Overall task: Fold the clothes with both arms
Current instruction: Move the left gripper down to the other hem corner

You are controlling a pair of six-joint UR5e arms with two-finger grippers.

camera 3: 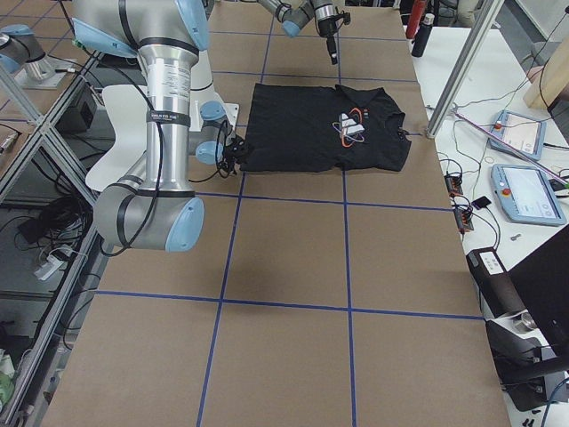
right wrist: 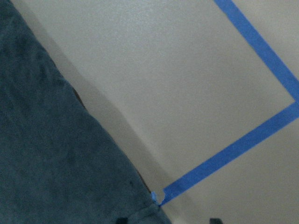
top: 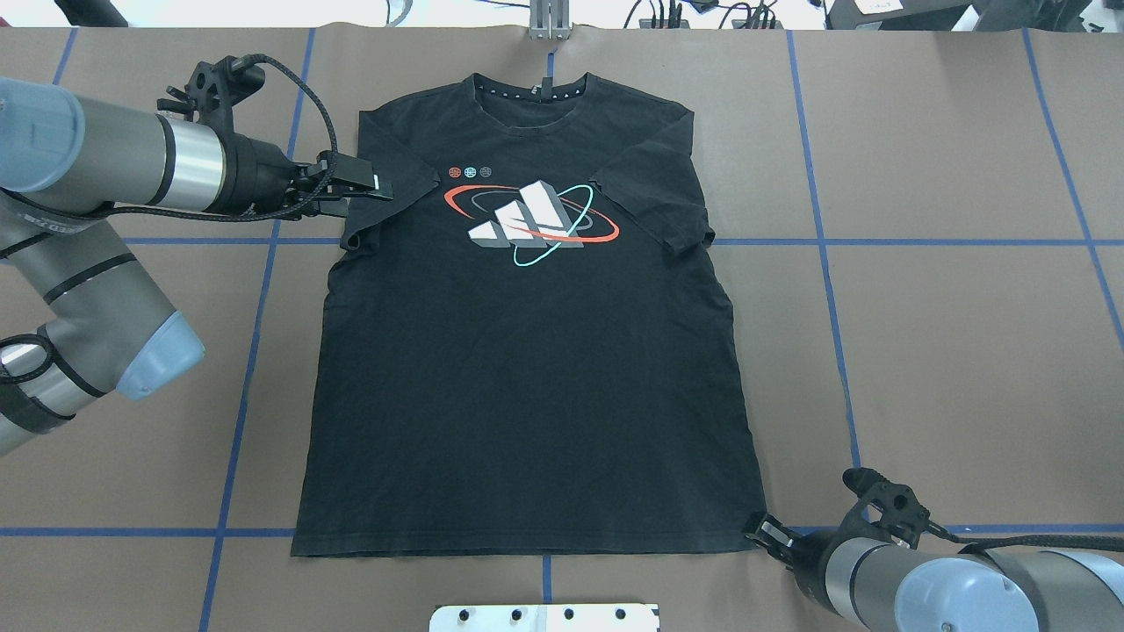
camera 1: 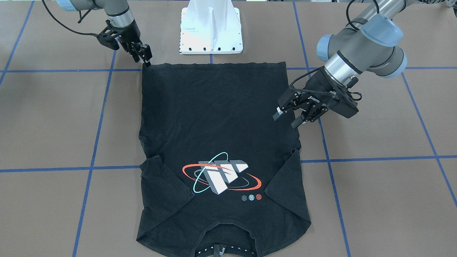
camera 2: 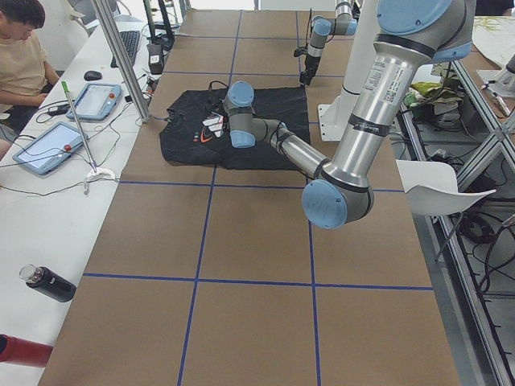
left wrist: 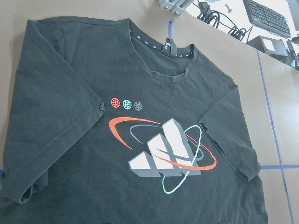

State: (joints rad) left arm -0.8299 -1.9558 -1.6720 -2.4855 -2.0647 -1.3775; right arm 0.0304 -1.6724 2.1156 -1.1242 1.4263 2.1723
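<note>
The shirt (top: 527, 369) lies flat on the table (top: 948, 351) with its logo (top: 531, 219) up, hem toward the base (top: 544, 617) and collar (top: 531, 96) at the far side. The right pincer (camera 1: 145, 60) is down at a hem corner (top: 746, 537), which sits just ahead of and between its 2 tips (right wrist: 215, 220). Those tips show apart in its wrist view, so it is spread and grips nothing. The left pincer (camera 1: 285, 121) hangs above the shirt's side, with the sleeve (top: 395, 145) just below and ahead of it; its jaws stand apart, empty. I judge the cloth light, thin and limp: it will sag from any pinch, slide easily over the smooth table and stretch a little if pulled. A single hold would let the rest trail and bunch, so 2 holds look best. One is the hem corner at the right pincer, the other the sleeve or shoulder seam under the left, each pinched through both layers at the stitched edge.
</note>
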